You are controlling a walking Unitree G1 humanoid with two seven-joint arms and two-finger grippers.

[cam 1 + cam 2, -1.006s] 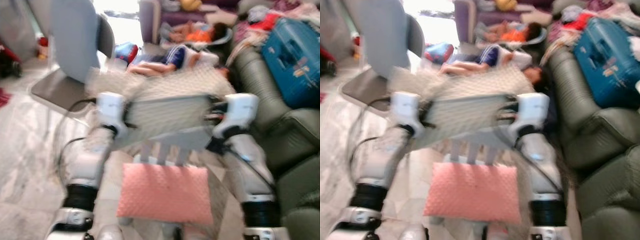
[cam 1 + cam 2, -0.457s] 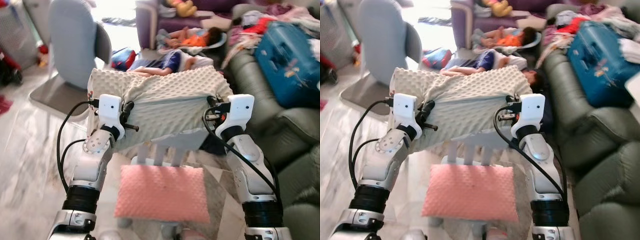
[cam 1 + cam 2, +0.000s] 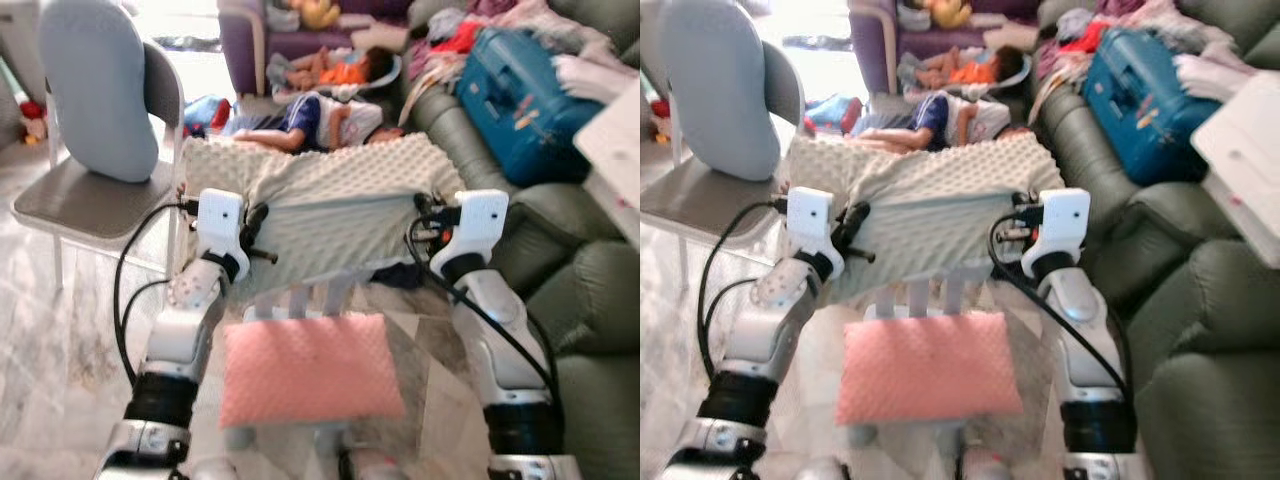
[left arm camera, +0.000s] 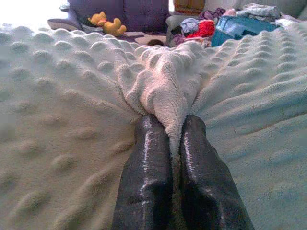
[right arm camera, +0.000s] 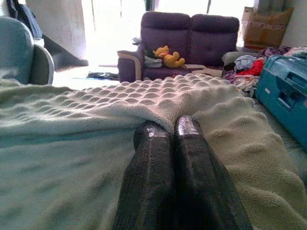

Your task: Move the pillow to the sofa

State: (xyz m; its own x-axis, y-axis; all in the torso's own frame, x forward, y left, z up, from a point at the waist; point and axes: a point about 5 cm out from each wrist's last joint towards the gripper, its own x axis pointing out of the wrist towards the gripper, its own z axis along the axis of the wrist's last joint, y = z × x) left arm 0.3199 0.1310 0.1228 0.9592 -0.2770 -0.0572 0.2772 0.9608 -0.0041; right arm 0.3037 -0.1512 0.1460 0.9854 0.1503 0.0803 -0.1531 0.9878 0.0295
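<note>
A cream pillow [image 3: 330, 215] with a bumpy cover hangs in front of me at chest height, stretched between my two arms. My left gripper [image 4: 175, 139] is shut on a bunched fold of its left edge. My right gripper [image 5: 172, 129] is shut on its right edge, with the cover tucked between the fingertips. The dark green sofa [image 3: 590, 300] runs along my right side, its nearest cushion beside my right arm. In the eye views both pairs of fingers show in front of the pillow.
A pink pillow [image 3: 310, 368] lies on a small white chair right below my arms. A blue suitcase [image 3: 520, 90], clothes and a white box [image 3: 615, 145] occupy the sofa's far part. Two people [image 3: 310, 115] lie on the floor ahead. A grey chair [image 3: 90, 190] stands left.
The whole picture has slid left, so the camera has turned right toward the green sofa. Both grippers keep their hold on the cream pillow.
</note>
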